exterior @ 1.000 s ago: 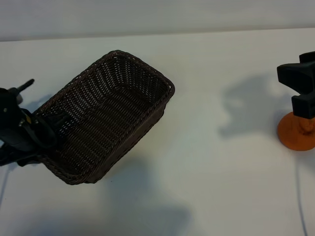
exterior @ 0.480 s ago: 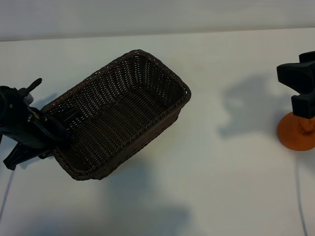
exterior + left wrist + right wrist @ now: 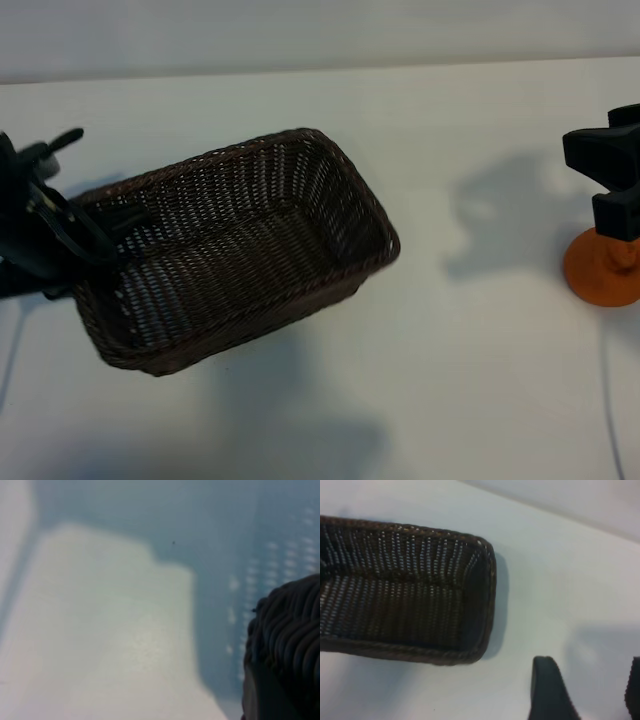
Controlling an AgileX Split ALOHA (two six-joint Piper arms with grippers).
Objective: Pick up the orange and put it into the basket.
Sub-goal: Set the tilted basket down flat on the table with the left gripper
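Observation:
The dark brown wicker basket [image 3: 388, 238] hangs tilted over the table's left half. My left gripper [image 3: 85, 235] is shut on the rim of its left end, one finger inside. The left wrist view shows only a bit of the basket's weave [image 3: 290, 640]. The orange [image 3: 598, 275] is at the far right edge, directly under my right gripper [image 3: 607, 185], which covers its top. In the right wrist view the right gripper [image 3: 590, 662] stands open, with only table between its fingers [image 3: 547, 690]. The basket's near end [image 3: 490, 580] lies beyond them.
The white table [image 3: 470, 380] carries shadows of the basket and the right arm. A pale wall runs along the table's far edge.
The left gripper has closed on the basket's rim and swung the basket round; its free end has moved right and down. The right gripper and the orange have stayed put.

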